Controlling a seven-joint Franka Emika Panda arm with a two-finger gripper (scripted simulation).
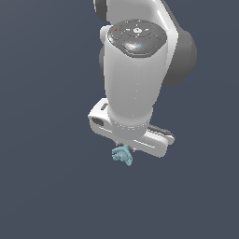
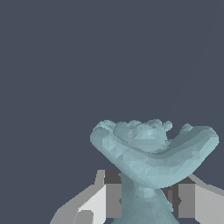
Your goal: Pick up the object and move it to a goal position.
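White two-finger gripper (image 2: 142,199) had its pads (image 2: 113,200) closed in on the narrow stem of the small pale teal-blue lumpy figure (image 2: 151,153), both pads touching it in the wrist view, so it looked held. In the exterior view the figure (image 1: 123,155) sat just below centre of the frame, poking out under the white gripper body (image 1: 133,131), fingertips themselves hidden there. Judged light and rigid, hard faceted surface, likely a bit slippery; curved limbs spread wide above the stem, so the stem between the pads seemed the best hold, limbs too uneven to pinch. Not fragile by the look of it. Lopsided shape could twist in the grip if moved fast. Around it only flat dark slate-blue background (image 1: 42,186), no visible table edge, no goal marker, no other items; could not tell if the figure was lifted off a surface or resting on one
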